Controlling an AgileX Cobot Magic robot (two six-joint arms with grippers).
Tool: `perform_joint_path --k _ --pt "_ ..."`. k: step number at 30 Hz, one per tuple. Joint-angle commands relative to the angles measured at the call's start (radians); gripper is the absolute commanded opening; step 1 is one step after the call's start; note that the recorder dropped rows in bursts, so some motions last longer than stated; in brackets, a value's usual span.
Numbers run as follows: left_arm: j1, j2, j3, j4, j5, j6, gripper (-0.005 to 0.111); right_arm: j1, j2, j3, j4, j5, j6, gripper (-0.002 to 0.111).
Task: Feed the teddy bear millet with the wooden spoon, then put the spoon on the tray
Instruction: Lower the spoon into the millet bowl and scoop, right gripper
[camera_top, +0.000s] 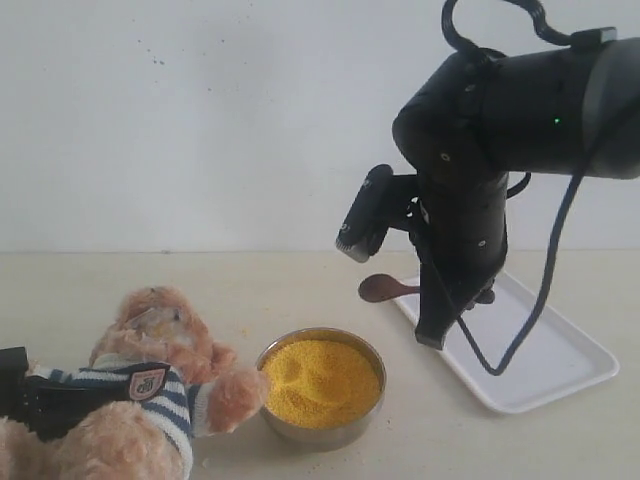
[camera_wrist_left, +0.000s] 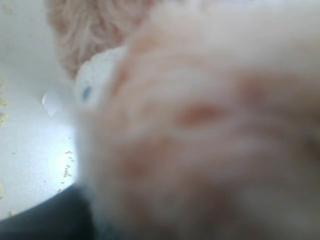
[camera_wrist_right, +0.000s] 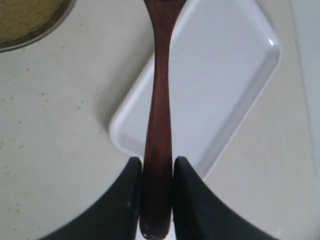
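Observation:
The teddy bear (camera_top: 150, 370) sits at the front left, one paw reaching toward the steel bowl (camera_top: 322, 432) of yellow millet (camera_top: 320, 380). My left gripper (camera_top: 15, 395) is black and pressed into the bear's striped side. In the left wrist view, blurred fur of the teddy bear (camera_wrist_left: 210, 125) hides most of the jaws. My right gripper (camera_top: 445, 312) hangs over the near-left end of the white tray (camera_top: 560, 360), shut on the wooden spoon (camera_top: 378, 288). In the right wrist view the spoon (camera_wrist_right: 157, 110) runs out over the tray (camera_wrist_right: 225, 75) from my right gripper (camera_wrist_right: 156, 165).
The millet bowl (camera_wrist_right: 25, 17) lies to the left of the tray. Loose grains (camera_wrist_left: 67, 170) are scattered on the pale table near the bear. A white wall stands behind. The right arm's cable loops down over the tray.

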Motion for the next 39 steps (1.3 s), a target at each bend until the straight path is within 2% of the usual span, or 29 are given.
perform_joint_path --k 1,7,13,29,33,39 --pt "0.002 -0.006 -0.004 -0.012 -0.033 -0.014 0.004 0.015 -0.001 -0.01 0.058 0.0 -0.16 0.0" --pt "0.002 -0.006 -0.004 -0.014 -0.033 -0.035 0.004 0.099 0.0 -0.01 0.024 -0.034 -0.16 0.0" --pt "0.002 -0.006 -0.004 -0.097 -0.033 -0.051 0.004 0.179 0.042 -0.01 -0.243 -0.013 0.001 0.0" --pt "0.002 -0.006 -0.004 -0.17 -0.033 -0.012 0.004 0.219 0.078 -0.01 -0.141 0.019 -0.039 0.0" --pt "0.002 -0.006 -0.004 -0.17 -0.033 -0.012 0.004 0.219 0.078 -0.01 -0.054 0.055 -0.158 0.0" --pt "0.002 -0.006 -0.004 -0.17 -0.033 -0.012 0.004 0.219 0.078 -0.01 -0.009 0.047 -0.161 0.0"
